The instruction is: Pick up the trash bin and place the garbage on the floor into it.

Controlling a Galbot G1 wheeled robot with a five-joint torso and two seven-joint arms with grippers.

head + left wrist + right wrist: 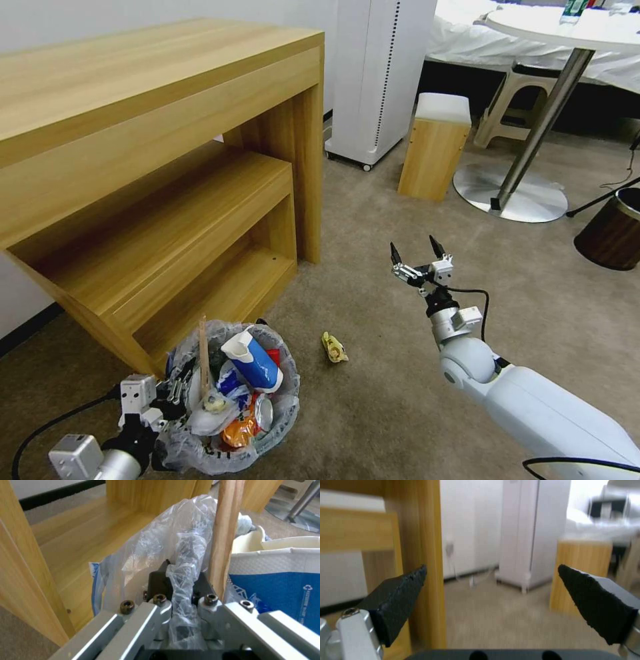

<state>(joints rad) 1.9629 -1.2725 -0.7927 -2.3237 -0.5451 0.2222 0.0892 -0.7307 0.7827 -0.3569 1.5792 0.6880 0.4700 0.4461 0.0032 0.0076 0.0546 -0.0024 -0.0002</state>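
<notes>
In the head view, the trash bin (pixel 230 400), full, is held beside the wooden desk (pixel 160 153), one yellow scrap (pixel 334 347) left nearby. In the left wrist view, the left gripper (pixel 181 580) is clamped on its bag-lined rim. In the right wrist view, the right gripper (pixel 491 590) is spread, empty.

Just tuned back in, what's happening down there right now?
The left pincer is shut on the bagged rim of the trash bin, which is full of litter. One yellowish scrap lies on the carpet beside the bin. The right pincer is open in the air, holding nothing.
</notes>
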